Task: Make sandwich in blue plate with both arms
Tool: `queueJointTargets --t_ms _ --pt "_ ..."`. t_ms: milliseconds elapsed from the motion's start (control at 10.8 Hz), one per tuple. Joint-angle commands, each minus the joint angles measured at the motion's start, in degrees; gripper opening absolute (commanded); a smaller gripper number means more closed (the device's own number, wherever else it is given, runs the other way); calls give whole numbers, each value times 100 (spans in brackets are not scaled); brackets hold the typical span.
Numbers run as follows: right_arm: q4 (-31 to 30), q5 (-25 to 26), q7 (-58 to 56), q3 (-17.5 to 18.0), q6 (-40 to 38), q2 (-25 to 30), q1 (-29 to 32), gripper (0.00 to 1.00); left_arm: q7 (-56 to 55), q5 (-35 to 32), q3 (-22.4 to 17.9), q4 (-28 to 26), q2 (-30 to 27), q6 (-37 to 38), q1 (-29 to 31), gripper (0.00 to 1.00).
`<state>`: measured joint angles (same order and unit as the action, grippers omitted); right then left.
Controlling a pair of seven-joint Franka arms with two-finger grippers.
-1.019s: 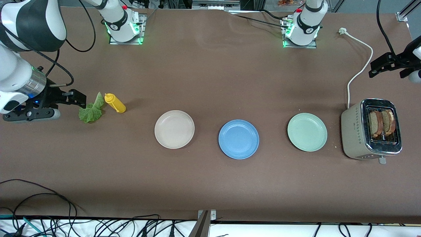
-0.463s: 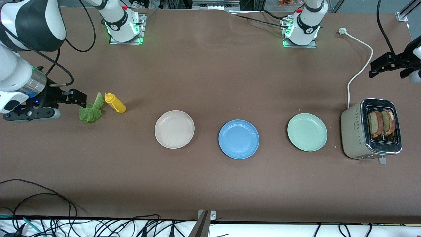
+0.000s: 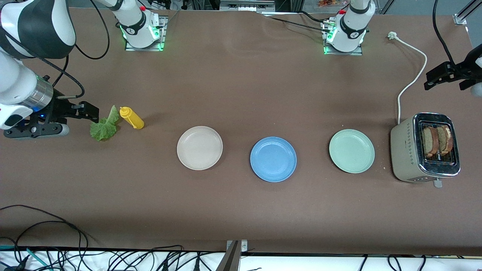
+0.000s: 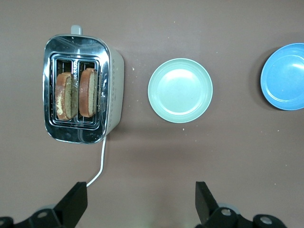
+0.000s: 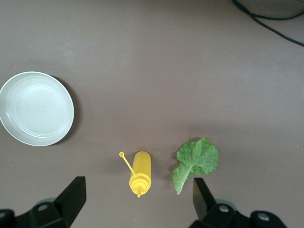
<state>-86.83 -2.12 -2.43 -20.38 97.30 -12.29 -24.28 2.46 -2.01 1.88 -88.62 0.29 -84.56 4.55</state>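
The blue plate [image 3: 273, 159] [image 4: 285, 76] lies bare between a cream plate and a green plate. No sandwich is in view. Two brown bread slices [image 3: 437, 140] [image 4: 76, 93] stand in the toaster [image 3: 404, 150] [image 4: 111, 90]. A green lettuce leaf [image 3: 104, 127] [image 5: 197, 159] lies flat at the right arm's end of the table. My right gripper [image 3: 90, 112] [image 5: 137, 189] hangs open and empty over the table, above the lettuce and a yellow bottle. My left gripper [image 3: 433, 78] [image 4: 140, 197] is open and empty, up over the toaster's cord.
A yellow squeeze bottle [image 3: 131, 117] [image 5: 140, 173] lies on its side beside the lettuce. The cream plate [image 3: 199, 148] [image 5: 36, 108] and the pale green plate [image 3: 351, 151] [image 4: 180, 90] flank the blue one. A white cord [image 3: 412, 75] runs from the toaster toward the left arm's base.
The left gripper has drifted slightly toward the left arm's end of the table. The right arm and everything on the table stay as they were.
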Motion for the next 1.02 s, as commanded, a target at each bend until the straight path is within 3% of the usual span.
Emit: queueJointTargets --t_ms 0,926 --pt "8 -87 49 17 -132 95 -7 100 0 69 -30 11 120 -25 203 100" --pt "-10 -87 49 17 -123 68 -7 100 44 -458 -38 82 1482 -218 723 100"
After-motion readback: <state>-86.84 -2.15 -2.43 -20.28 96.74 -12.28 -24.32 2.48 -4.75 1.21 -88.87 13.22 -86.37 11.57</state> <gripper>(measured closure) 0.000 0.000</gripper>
